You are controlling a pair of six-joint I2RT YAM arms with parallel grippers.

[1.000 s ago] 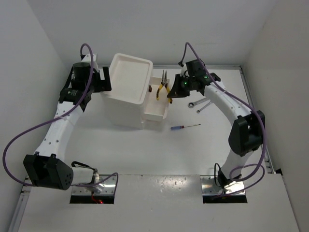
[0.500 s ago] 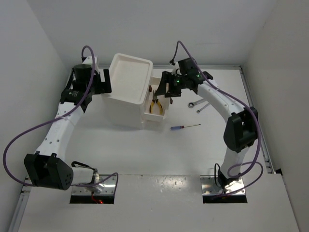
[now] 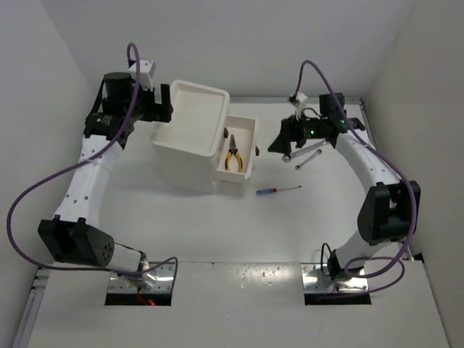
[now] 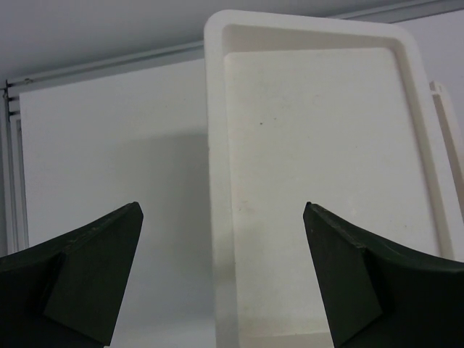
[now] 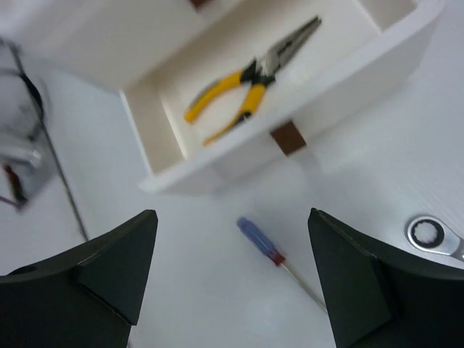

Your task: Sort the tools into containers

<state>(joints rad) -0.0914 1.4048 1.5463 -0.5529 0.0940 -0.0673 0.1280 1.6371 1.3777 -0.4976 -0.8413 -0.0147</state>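
White matte worktop, boxed by 3 plain white walls. Grey metal rail along far edge. Speckled white panel over near edge, 2 cut-outs; red wire in the left one.

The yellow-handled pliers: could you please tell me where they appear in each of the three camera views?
Top external: the yellow-handled pliers lie in the open drawer, near the centre.
Left wrist: not in it; only the cabinet's tray top shows.
Right wrist: upper centre, inside the same drawer.
Shared landmark: the drawer's dark handle.
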